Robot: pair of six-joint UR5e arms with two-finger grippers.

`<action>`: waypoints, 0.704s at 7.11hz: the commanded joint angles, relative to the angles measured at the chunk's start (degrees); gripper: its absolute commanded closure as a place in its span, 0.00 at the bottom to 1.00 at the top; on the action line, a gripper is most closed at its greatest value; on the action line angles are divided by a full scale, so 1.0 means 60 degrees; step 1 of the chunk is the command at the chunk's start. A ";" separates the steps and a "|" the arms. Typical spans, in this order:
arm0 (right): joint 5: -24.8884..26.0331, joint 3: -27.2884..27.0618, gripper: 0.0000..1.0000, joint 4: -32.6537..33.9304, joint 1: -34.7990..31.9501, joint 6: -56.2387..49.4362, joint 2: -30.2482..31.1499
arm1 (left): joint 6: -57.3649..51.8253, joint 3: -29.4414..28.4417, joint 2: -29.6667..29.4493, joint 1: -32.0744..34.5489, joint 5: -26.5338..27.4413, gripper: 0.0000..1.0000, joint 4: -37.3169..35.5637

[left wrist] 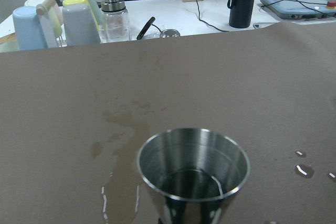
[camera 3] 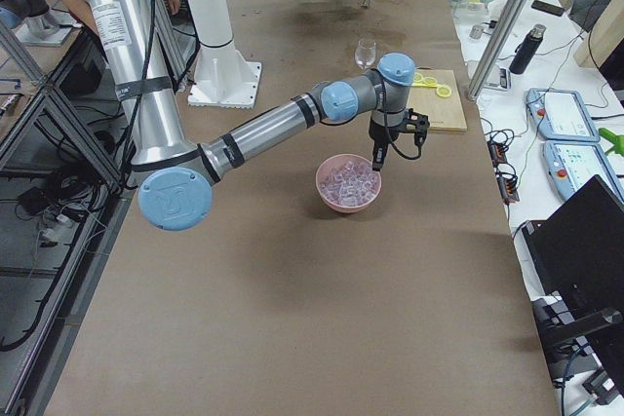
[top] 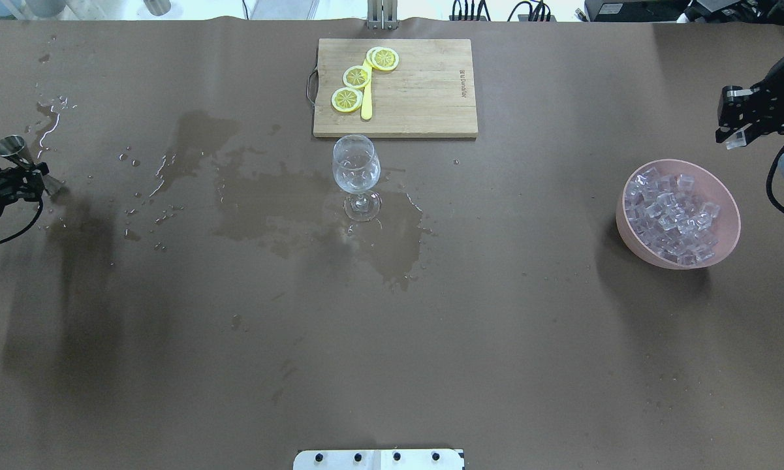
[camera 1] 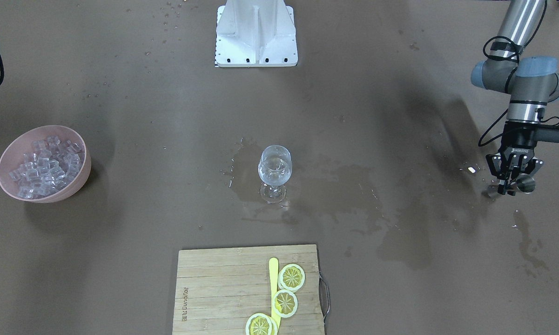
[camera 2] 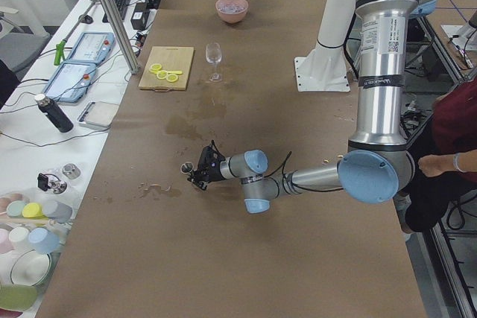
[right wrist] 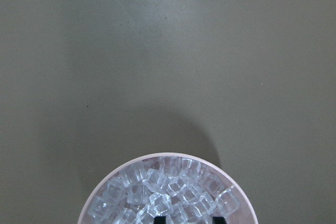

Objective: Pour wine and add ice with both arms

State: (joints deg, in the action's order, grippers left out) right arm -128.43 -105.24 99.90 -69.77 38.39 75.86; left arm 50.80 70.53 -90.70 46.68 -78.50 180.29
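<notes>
A stemmed wine glass (camera 1: 274, 167) (top: 356, 166) stands mid-table with a small amount of clear wine in its bowl. At the table's far left end, my left gripper (camera 1: 509, 180) (top: 21, 180) is shut on a steel jigger (camera 1: 524, 183) (top: 12, 147) (left wrist: 193, 171), held upright just above the wet table. A pink bowl (top: 731, 222) (camera 1: 86, 163) full of ice (top: 671, 212) (right wrist: 168, 192) sits at the right end. My right gripper (top: 739, 127) (camera 3: 378, 155) hovers over the bowl's far rim with an ice cube held between its fingers.
A wooden cutting board (top: 424, 91) with lemon slices (top: 357, 76) and a yellow knife lies beyond the glass. Wet patches (top: 287, 202) spread around the glass and towards the jigger. The white mounting base (camera 1: 256, 35) is at the robot's side. Cups stand past the far table edge, near the left corner.
</notes>
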 commanded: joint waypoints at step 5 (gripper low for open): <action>-0.0011 -0.0141 0.77 0.1116 -0.0484 -0.0698 -0.0411 | 0.1734 0.3583 -0.1576 -0.0031 -0.0261 1.00 -0.3345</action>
State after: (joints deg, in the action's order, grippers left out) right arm -128.50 -105.76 104.31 -71.75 35.87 74.23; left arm 55.83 90.19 -96.95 46.71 -80.14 161.44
